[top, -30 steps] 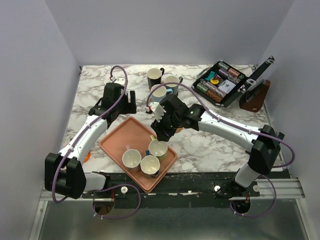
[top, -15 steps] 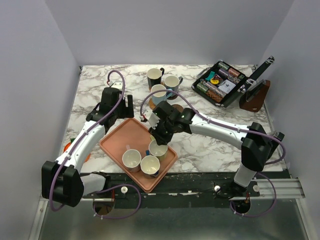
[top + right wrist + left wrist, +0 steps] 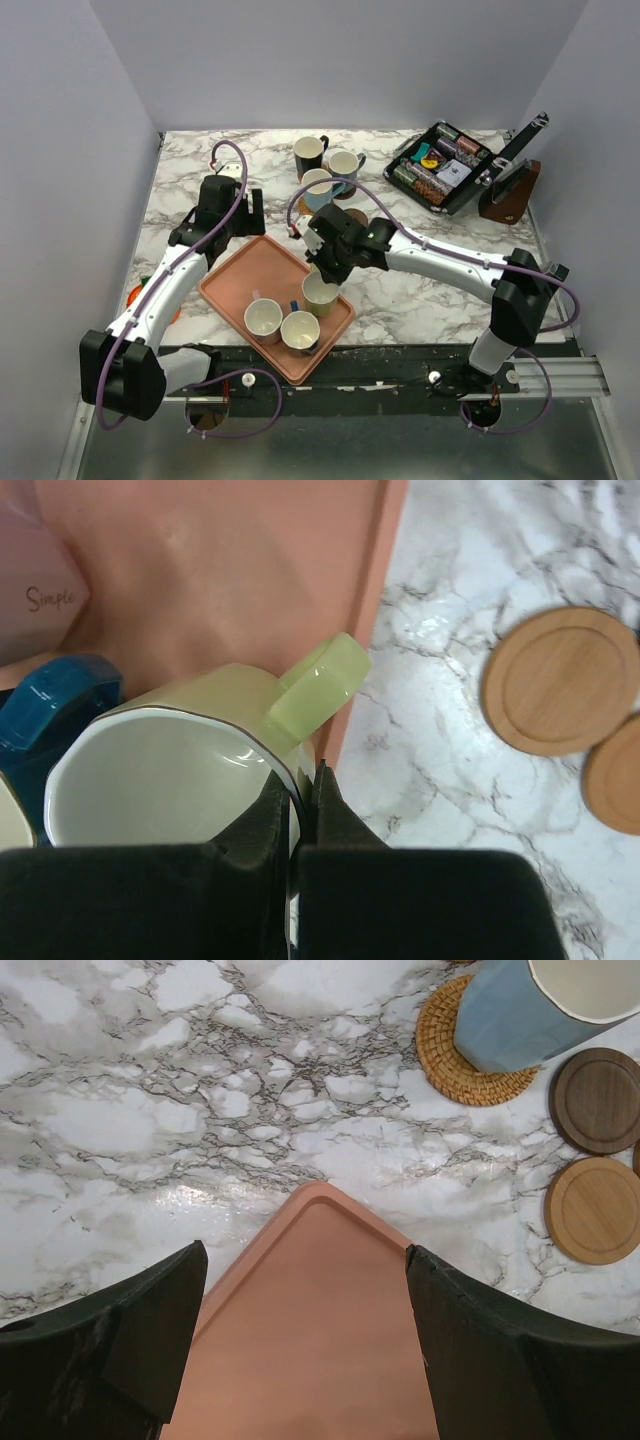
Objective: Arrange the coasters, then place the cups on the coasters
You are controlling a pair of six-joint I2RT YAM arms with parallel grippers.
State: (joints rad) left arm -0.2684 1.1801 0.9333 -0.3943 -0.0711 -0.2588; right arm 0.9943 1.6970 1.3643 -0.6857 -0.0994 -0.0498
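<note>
The right gripper [image 3: 322,272] is clamped shut on the rim of the yellowish cup [image 3: 320,294], one finger inside the mouth and one outside. The cup is mouth-up over the pink tray [image 3: 235,285], at roughly 3 o'clock from the tray's middle and right by the edge. From above there's no telling whether its base actually touches the tray.

The right wrist camera fills in what the top camera can't. The handle [image 3: 320,680] sticks out toward 1 o'clock in that view, just beside the pinched bit of rim, reaching to the tray's edge toward the marble table [image 3: 450,810]. The blue cup [image 3: 50,705] sits just beside it at 9 o'clock and the pink cup [image 3: 30,590] at 10 o'clock. A tan coaster [image 3: 560,680] lies flat on the table at 2 o'clock, with a second one cut off by the frame.

The left gripper [image 3: 305,1255] is wide open with nothing in it, hanging over the tray's far corner. Its camera shows the light blue cup [image 3: 530,1010] standing on a woven coaster [image 3: 470,1055] at 1 o'clock, with a dark coaster [image 3: 600,1100] and a tan one bare beside it. In the top view the right arm mostly hides those.
</note>
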